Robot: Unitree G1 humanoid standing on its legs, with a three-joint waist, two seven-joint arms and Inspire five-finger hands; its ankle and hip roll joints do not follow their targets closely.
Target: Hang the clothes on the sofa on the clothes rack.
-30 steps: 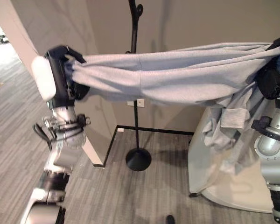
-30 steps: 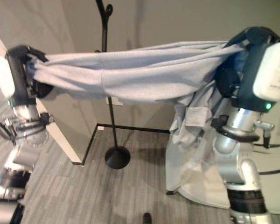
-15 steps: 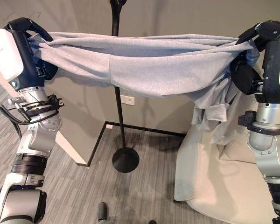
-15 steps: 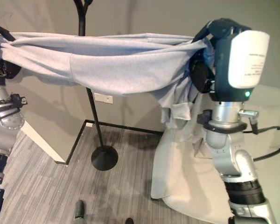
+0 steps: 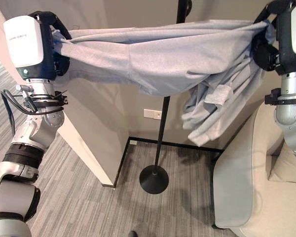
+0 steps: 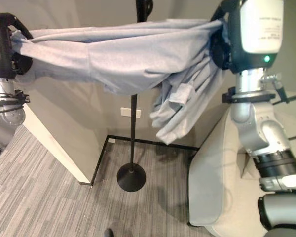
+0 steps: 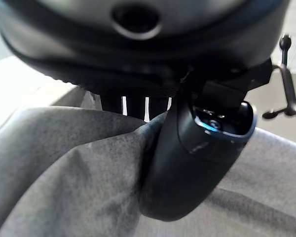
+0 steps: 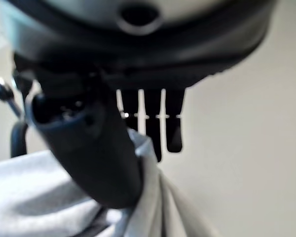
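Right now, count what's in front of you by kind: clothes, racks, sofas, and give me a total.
Grey garment, held stretched between the left hand and the right hand: 1
Black clothes rack, behind the garment: 1
Light sofa, on the robot's right: 1
Total: 3

The garment [image 5: 158, 59] hides the upper clothes rack [image 5: 162, 133] pole.
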